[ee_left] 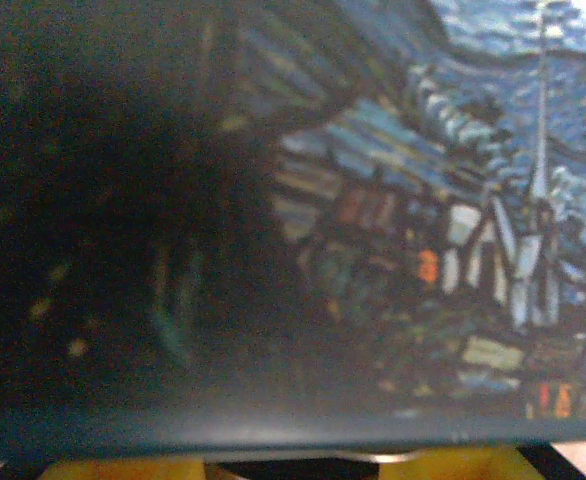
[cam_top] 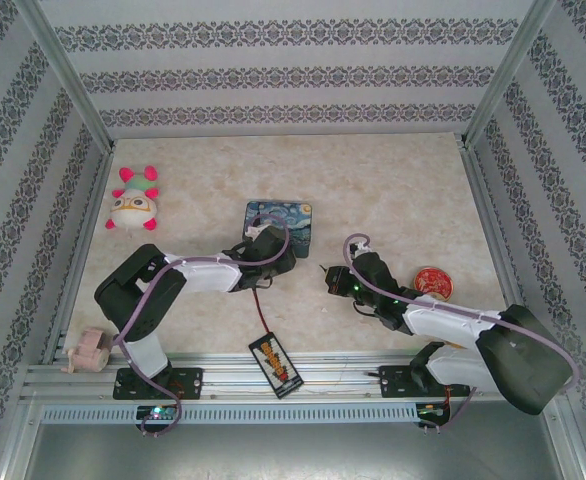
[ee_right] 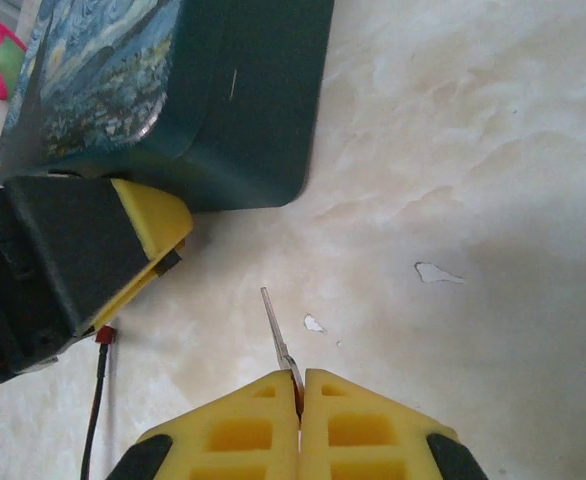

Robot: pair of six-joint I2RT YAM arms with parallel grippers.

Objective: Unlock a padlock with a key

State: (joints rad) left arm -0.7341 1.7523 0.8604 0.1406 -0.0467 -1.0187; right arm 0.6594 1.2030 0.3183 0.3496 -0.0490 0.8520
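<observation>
Right gripper pinching a key, left gripper up against the painted tin.

At the near edge lies a flat black pack (cam_top: 276, 366) with an orange label. Farther in, the right gripper (ee_right: 300, 385) has its yellow fingers pressed together on the key (ee_right: 276, 330), its thin silvery blade sticking out over the marbled table (ee_right: 473, 150). Just beyond, the left gripper (cam_top: 273, 245) sits against the near side of the blue-and-yellow tin (cam_top: 281, 222). Its jaws are partly open; where the padlock lies cannot be told. A plush toy (cam_top: 133, 198) lies far left.
</observation>
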